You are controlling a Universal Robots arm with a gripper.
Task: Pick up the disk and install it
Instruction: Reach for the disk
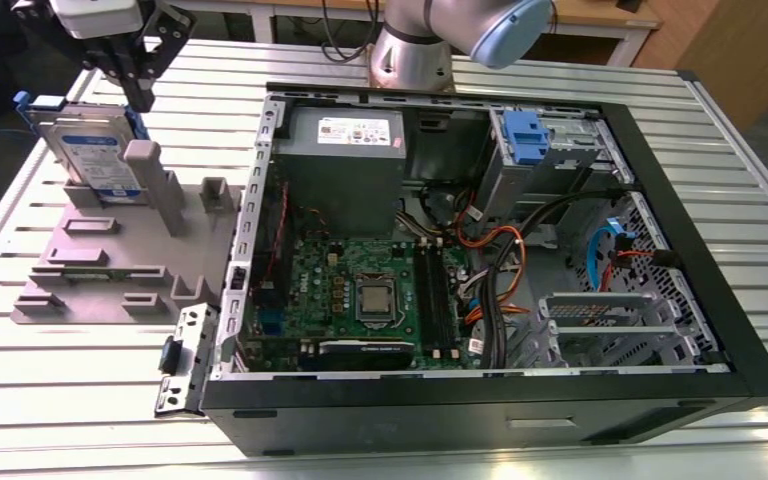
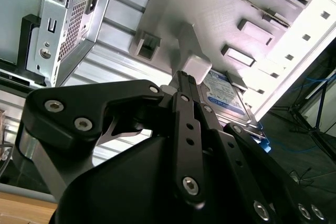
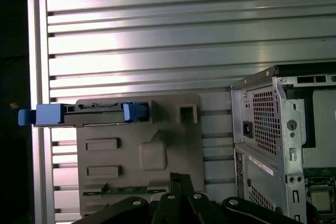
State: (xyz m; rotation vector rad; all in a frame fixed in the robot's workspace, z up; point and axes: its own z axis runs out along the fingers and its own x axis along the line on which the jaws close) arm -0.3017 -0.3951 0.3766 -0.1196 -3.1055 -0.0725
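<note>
One gripper [image 1: 140, 92] hung above the grey fixture [image 1: 104, 270] on the slatted table [image 1: 744, 150]. Its jaws were drawn narrow, apparently fully together, with nothing held between them. Just below the jaw tips, the disk [image 1: 95, 152] stood upright on edge in a fixture slot, its label facing outward. Its blue carrier tabs projected at both ends, as seen edge-on in the first wrist view. Away from the jaws, toward the exterior view's right, the open computer case [image 1: 704, 230] lay on its side just beside the fixture, with its motherboard [image 1: 357, 285] exposed.
</note>
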